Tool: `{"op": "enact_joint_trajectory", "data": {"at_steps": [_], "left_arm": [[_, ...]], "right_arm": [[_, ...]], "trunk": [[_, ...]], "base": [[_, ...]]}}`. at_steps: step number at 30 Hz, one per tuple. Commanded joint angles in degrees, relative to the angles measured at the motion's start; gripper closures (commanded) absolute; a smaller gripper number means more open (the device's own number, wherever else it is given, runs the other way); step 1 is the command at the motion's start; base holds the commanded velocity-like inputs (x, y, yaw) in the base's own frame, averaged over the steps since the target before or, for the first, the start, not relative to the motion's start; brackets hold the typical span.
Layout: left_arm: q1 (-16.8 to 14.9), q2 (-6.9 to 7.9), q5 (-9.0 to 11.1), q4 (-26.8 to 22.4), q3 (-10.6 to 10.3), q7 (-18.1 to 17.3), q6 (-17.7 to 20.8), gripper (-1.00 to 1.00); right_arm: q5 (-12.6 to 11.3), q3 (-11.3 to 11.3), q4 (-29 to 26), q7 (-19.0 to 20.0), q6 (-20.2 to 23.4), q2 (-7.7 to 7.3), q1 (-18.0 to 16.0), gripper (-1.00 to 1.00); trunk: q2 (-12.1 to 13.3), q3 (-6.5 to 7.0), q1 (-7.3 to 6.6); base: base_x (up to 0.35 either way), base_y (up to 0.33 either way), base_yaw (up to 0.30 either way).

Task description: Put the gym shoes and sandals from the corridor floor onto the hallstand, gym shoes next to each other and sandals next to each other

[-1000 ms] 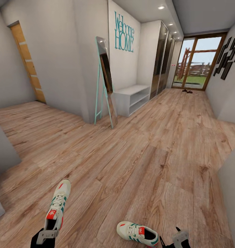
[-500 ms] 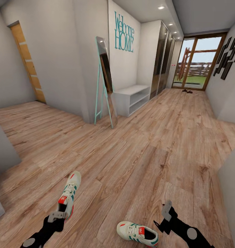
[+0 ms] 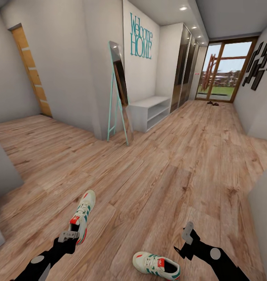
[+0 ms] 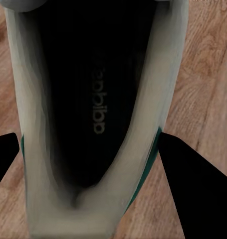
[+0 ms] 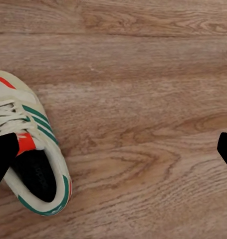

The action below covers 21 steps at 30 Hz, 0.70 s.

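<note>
The corridor floor looks like matt wood plank, light brown with clear grain and knots; the gym shoe clamped at its heel between the left gripper jaws has a smooth, matt cream upper like leather, with woven white laces and a dark matt insole. The second gym shoe, beside the parted jaws of the right gripper, has the same finish; both grippers look like matt grey and black plastic.
</note>
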Motion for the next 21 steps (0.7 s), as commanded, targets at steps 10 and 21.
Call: {"op": "enact_joint_trajectory", "data": {"at_steps": [10, 21], "left_arm": [[-0.04, -0.12, 0.16, -0.08, 0.29, -0.33, 0.13, 1.00], [-0.04, -0.02, 0.18, -1.46, 0.21, -0.38, 0.10, 1.00]], "right_arm": [[0.62, -0.12, 1.20, 0.30, -0.41, 0.29, -0.04, -1.00], [0.62, -0.12, 2.70, 0.30, -0.37, 0.61, -0.04, -1.00]], "trunk": [[-0.02, -0.05, 0.00], [-0.02, -0.05, 0.00]], "base": [[0.183, -0.018, 0.000], [0.012, -0.001, 0.000]]}}
